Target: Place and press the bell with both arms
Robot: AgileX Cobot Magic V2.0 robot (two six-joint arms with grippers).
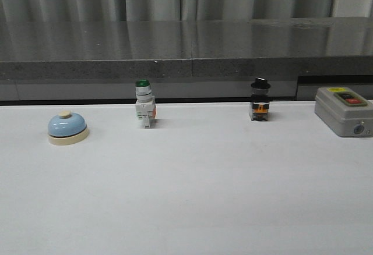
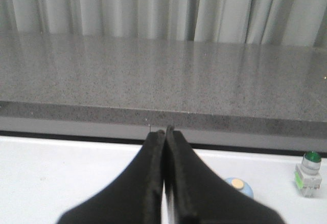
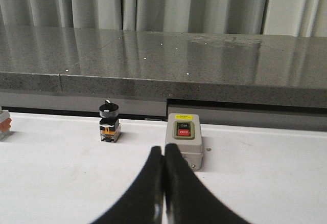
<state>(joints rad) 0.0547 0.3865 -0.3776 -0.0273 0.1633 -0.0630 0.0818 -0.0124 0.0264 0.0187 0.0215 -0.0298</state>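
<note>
We see the light-blue bell (image 1: 68, 128) sitting alone at the left of the white desk (image 1: 192, 197). To its right stand a green-capped switch (image 1: 144, 104), a black-capped switch (image 1: 260, 100) and a grey on/off box (image 1: 344, 110). Left tool (image 2: 165, 132) and right tool (image 3: 163, 153) are both pressed together, empty.

Glossy bell (image 1: 67, 126); perhaps matt table (image 1: 192, 191).

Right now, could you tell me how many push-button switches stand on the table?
2: the green-capped switch right of the bell, and the black-capped switch left of the grey on/off box.
</note>
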